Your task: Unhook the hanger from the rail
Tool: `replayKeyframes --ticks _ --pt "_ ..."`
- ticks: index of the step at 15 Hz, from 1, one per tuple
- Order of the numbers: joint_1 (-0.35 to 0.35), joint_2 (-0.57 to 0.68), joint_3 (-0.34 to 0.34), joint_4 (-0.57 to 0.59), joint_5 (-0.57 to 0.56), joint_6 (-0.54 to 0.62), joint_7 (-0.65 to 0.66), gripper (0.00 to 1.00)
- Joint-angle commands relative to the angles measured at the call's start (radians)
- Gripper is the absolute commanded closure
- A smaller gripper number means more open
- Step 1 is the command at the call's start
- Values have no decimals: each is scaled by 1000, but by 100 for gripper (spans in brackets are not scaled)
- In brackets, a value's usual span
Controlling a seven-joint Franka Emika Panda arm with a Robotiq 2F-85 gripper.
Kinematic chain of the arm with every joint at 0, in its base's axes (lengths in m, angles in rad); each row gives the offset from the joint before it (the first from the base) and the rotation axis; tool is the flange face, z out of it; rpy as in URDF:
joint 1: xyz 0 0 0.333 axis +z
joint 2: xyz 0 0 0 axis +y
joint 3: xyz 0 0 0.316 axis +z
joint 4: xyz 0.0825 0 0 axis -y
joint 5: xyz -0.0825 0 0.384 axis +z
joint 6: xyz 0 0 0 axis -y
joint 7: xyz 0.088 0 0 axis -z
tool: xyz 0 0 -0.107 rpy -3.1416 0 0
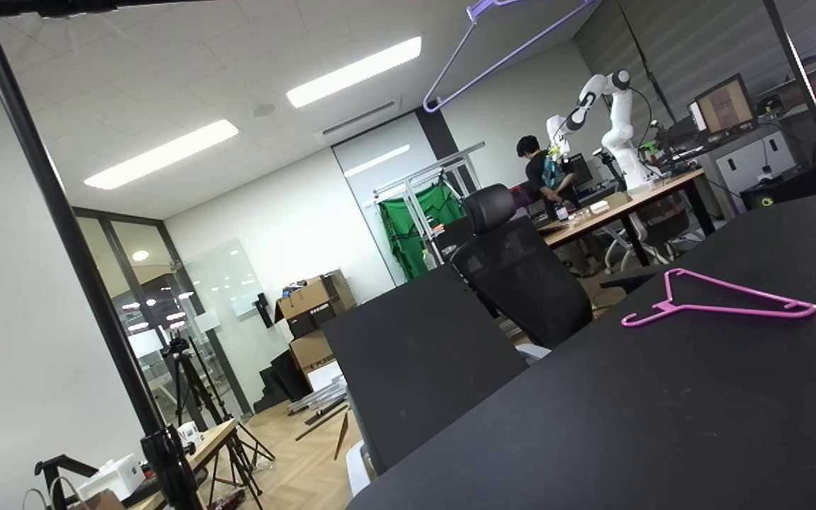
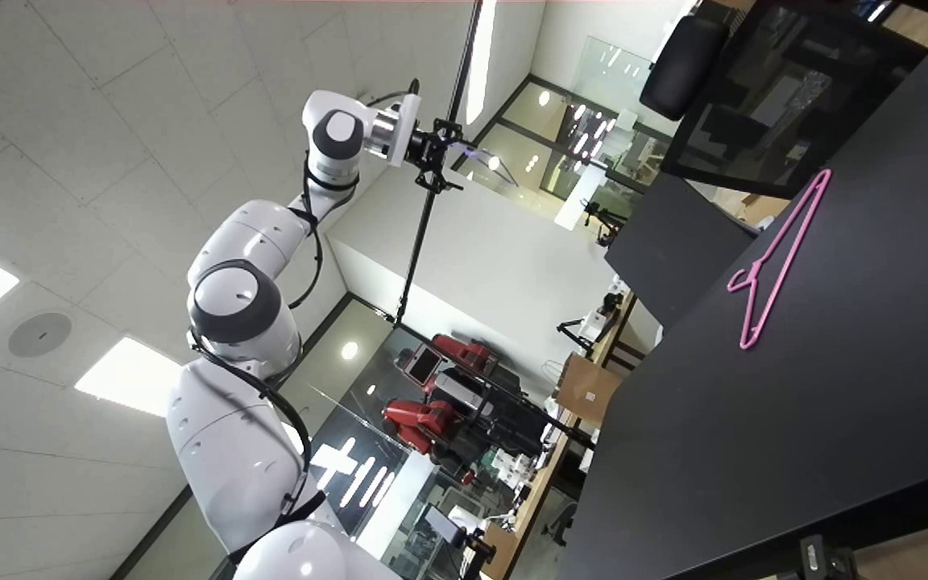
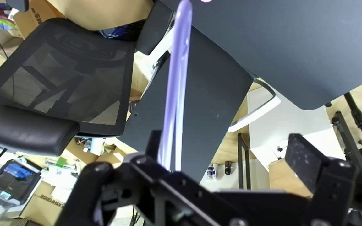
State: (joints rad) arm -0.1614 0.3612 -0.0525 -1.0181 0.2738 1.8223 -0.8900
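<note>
Purple hanger (image 1: 511, 59), cut off above in an exterior view; in the wrist view, partly hidden behind the claw (image 3: 226, 144).

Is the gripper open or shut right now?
Open. In the wrist view the gripper has its fingers wide apart, not clamped on the lavender hanger.

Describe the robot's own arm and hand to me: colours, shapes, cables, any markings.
The arm is white and smoothly rounded, with dark grey joint bands around round white caps. Black cables run along its outside. Towards its end comes a silver section. The hand is black and angular, with blocky fingers. I can make out no lettering.
</note>
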Motion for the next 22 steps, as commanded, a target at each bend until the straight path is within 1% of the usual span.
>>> replayKeyframes --ticks 1,5,9,12,13,14,20,22 --pt "0 63 22 63 43 89 -24 0" --pt "-4 124 54 96 120 251 -50 0" --pt "1 173 72 135 130 417 -97 0" --pt "-3 191 94 152 159 497 -117 0" --pt "-3 192 97 153 165 500 -110 25" --pt "-8 193 107 156 176 481 -110 26" --pt "-13 192 121 156 220 499 -104 69" --pt "-8 188 115 151 215 507 -96 82"
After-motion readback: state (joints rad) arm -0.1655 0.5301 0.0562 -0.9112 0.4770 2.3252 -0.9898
